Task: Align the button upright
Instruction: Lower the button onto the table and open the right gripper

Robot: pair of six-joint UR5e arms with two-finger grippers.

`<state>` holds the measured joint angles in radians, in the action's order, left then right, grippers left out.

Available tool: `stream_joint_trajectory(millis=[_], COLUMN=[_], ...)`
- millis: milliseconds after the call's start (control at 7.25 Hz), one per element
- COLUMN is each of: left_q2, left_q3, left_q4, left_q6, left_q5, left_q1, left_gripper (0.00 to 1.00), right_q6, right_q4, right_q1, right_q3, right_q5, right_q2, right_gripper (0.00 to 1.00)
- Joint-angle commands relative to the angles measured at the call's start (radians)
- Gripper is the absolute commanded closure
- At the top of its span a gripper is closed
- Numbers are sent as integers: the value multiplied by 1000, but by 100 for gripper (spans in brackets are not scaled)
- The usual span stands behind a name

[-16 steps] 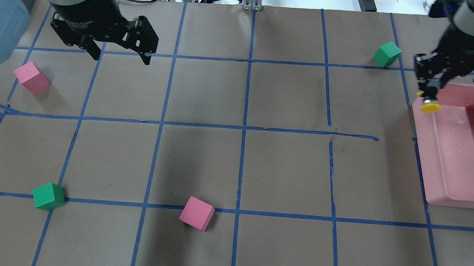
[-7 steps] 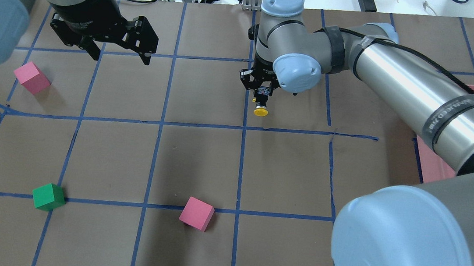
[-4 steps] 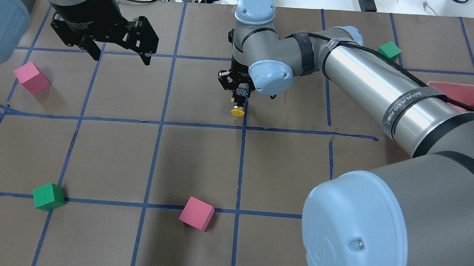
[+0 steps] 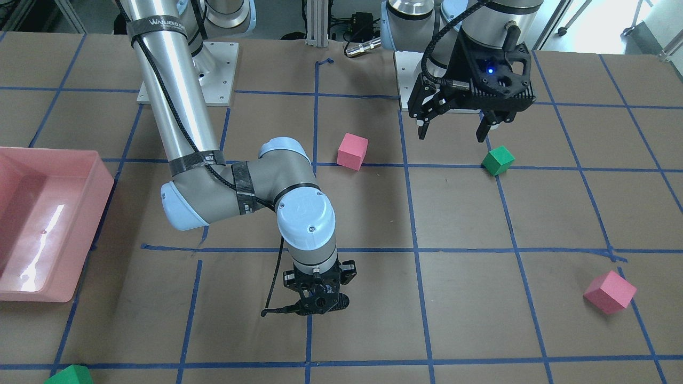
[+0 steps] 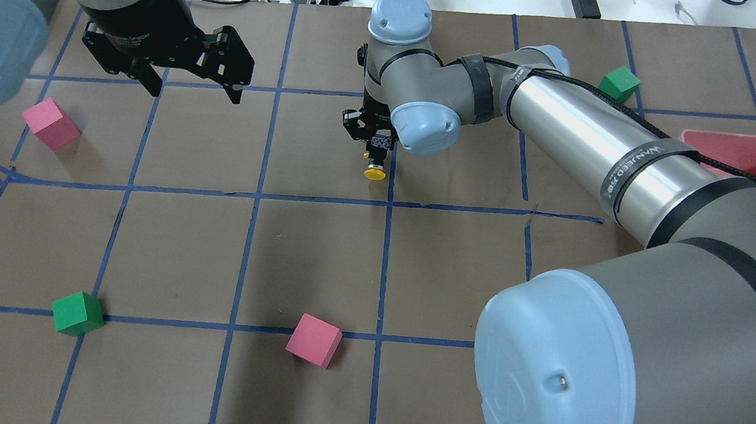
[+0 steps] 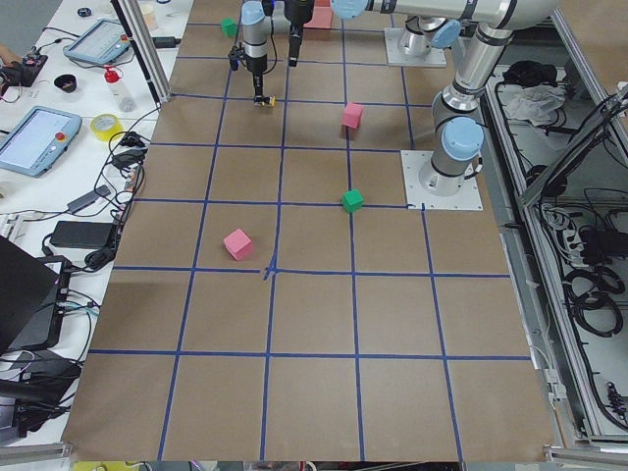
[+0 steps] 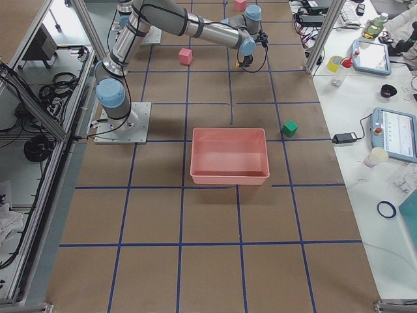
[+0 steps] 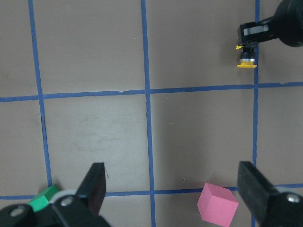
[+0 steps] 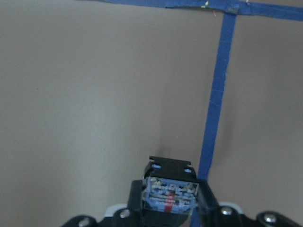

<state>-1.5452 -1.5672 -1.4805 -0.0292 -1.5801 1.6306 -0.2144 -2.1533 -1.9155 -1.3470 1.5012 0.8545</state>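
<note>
The button (image 5: 374,171) hangs in my right gripper (image 5: 375,158), whose fingers are closed tight on its base end. It is upside down: the yellow cap faces the table (image 5: 455,276), and the black and clear-blue base is uppermost between the fingers, where the right wrist camera looks straight onto it. It sits near the middle of the table, just beside one blue tape line and a little short of the crossing with another. From these angles I cannot tell for sure whether the cap touches the brown paper or hangs just clear of it.

The right arm reaches out across the table with its wrist pointing straight down over the button.

My left gripper (image 5: 194,87) is spread wide with nothing between its fingers. It hangs above the table, well apart from the button. The front camera places it over the strip nearest the robot, between a pink cube (image 4: 352,151) and a green cube (image 4: 497,160); both also show at the bottom edge of the left wrist view, with the button far off at the top right.

A second pink cube (image 5: 51,123) lies out toward the robot's left, and a second green cube (image 5: 619,83) lies on the far right. The pink bin (image 7: 228,175) stands on the robot's right, well apart from the button.
</note>
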Motion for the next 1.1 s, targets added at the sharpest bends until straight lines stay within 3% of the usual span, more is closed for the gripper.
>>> stream_joint_trajectory(millis=[0,138,690,966], left_q2=[0,0,0,2], left_q3=[-2,-5,3,-4], left_q4=[0,3,3,17], left_q6=[0,0,-2,-2], left_q5=[0,0,-9,-9], left_q1=[0,0,2,3], left_gripper=[0,0,0,0], right_q6=[9,10,30,94], right_q4=[-3,-5,15,127], right_q1=[1,1,12,79], right_q3=[-30,-46,-64,-119], right_q5=[1,8,13,8], right_q2=[7,30,113,254], right_gripper=[72,1,0,0])
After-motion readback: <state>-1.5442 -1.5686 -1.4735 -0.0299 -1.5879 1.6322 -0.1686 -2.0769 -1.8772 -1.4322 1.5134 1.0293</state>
